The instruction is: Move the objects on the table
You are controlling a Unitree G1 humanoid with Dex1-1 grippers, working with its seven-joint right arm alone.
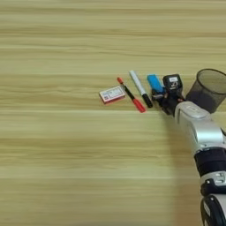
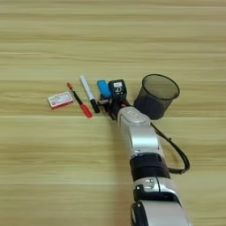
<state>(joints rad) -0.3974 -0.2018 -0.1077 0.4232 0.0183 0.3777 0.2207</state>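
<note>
Four small objects lie in a row on the wood-grain table (image 1: pixel 53 145). Furthest left is the red-and-white card (image 1: pixel 111 94). To its right the thin red-capped pen (image 1: pixel 130 95) lies slanted. Beside the pen is the white marker with black cap (image 1: pixel 140 88), free of the hand. The blue oblong block (image 1: pixel 154 82) is furthest right. My right gripper (image 1: pixel 160 93) sits at the block's near end, shut on it. In the right eye view the block (image 2: pixel 103 87) and gripper (image 2: pixel 107 100) stand the same way.
A black mesh cup (image 2: pixel 156 95) stands upright just right of the gripper, close to my silver forearm (image 2: pixel 137 134). A black cable (image 2: pixel 176 152) loops off the arm's right side. Bare wood stretches to the left and towards the front.
</note>
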